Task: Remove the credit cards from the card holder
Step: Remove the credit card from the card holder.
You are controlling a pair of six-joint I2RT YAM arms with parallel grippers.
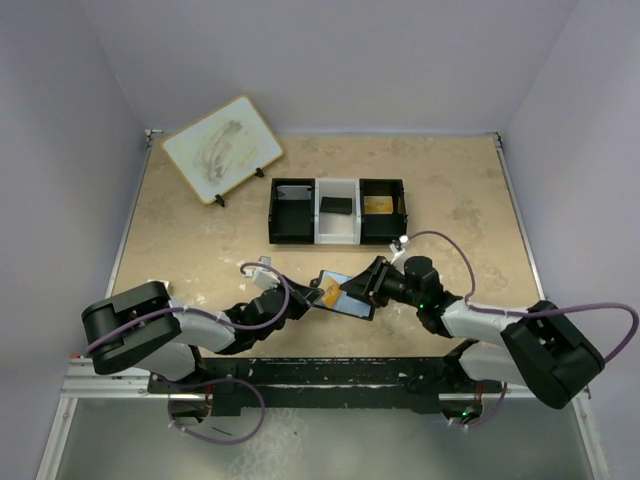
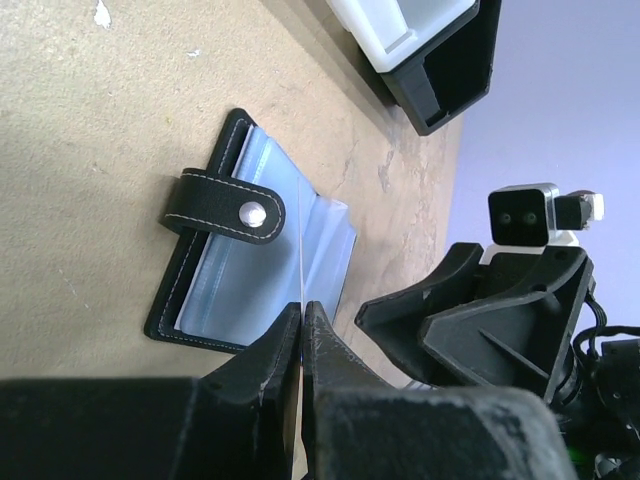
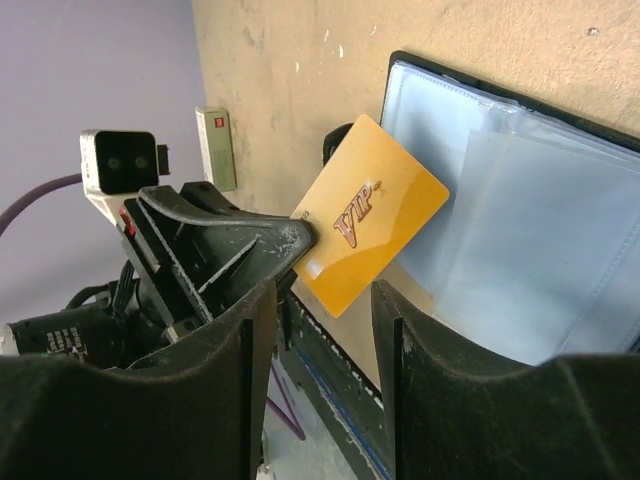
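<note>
1. The card holder (image 1: 352,300) is a black bifold with pale stitching. It lies open and flat on the table, at 6 o'clock of the tray (image 1: 272,212), with its pale blue clear sleeves facing up.
2. An orange-gold VIP card (image 3: 370,215) stands clear of the sleeves at the holder's 9 o'clock edge, tilted off the table. The left gripper (image 2: 301,318) pinches one edge of it.
3. A dark card (image 1: 336,205) lies in the tray's middle compartment, and a gold card (image 1: 377,205) lies in its 3 o'clock compartment.
</note>
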